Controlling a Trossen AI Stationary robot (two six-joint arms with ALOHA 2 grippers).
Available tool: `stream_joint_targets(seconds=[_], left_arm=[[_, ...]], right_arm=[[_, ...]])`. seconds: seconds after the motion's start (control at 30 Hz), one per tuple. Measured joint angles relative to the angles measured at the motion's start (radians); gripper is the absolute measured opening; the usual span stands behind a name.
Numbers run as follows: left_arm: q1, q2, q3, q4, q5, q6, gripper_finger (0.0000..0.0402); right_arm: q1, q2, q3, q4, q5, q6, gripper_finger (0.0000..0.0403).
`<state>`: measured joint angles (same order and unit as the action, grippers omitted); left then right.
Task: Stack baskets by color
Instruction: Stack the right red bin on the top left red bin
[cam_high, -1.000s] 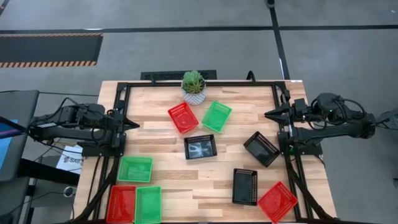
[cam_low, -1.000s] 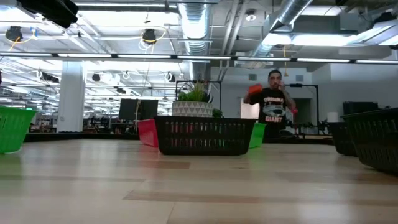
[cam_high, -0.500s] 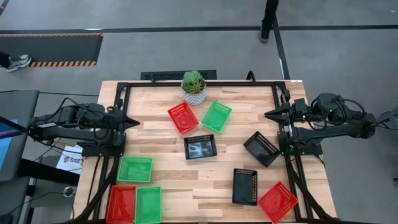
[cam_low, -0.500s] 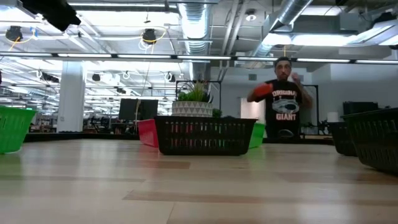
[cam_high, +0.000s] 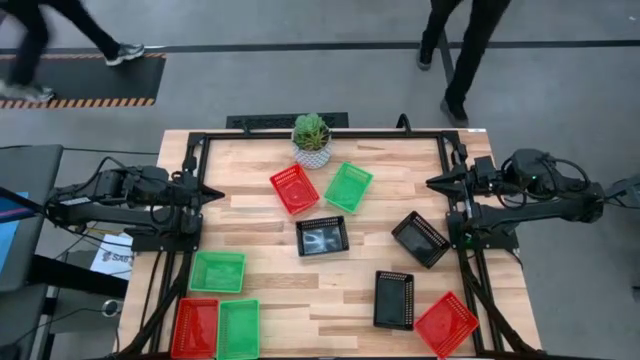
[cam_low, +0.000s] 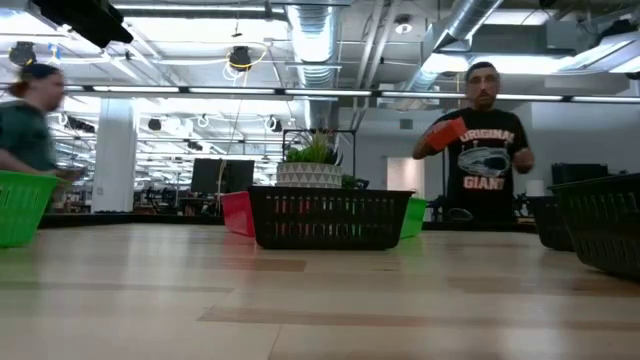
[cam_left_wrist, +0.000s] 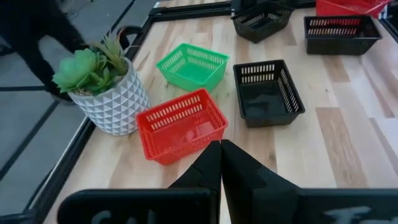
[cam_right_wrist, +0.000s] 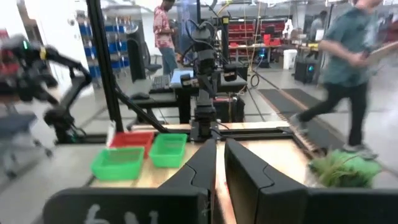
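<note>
- Nothing on the pale wooden tabletop (cam_high: 270, 290) had moved since the earlier frames; only people beyond it had walked on, one now standing behind the far edge with something orange in hand.
- Landmark: the small green plant in a white patterned pot (cam_high: 312, 139) at the far edge.
- Just in front of the pot lay a red perforated plastic basket (cam_high: 294, 189) and a green perforated plastic basket (cam_high: 348, 187), side by side; a black perforated plastic basket (cam_high: 322, 236) sat nearer, beyond them from the pot.
- Well away from the pot, two green baskets and a red one clustered at the near left corner; two more black baskets and a red one lay toward the near right.
- The left tool (cam_high: 213, 197) waited at the left rail, fingers pressed together, empty.
- The right tool (cam_high: 433, 184) waited at the right rail, fingers almost together, gripping nothing.
- No stacking had begun. A sound first move, I judge, would be pinching one wall of a loose basket, lifting clear, then lowering it squarely into a same-coloured one so it nests.
</note>
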<state>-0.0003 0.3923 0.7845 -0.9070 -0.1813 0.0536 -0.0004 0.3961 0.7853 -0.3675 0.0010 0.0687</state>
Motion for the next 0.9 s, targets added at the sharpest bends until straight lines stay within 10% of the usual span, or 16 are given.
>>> stream_joint_targets(seconds=[0.9], left_arm=[[0.0,0.0,0.0,0.01,-0.014,-0.438,0.0]], right_arm=[[-0.001,0.003,0.0,0.005,0.001,0.229,0.006]])
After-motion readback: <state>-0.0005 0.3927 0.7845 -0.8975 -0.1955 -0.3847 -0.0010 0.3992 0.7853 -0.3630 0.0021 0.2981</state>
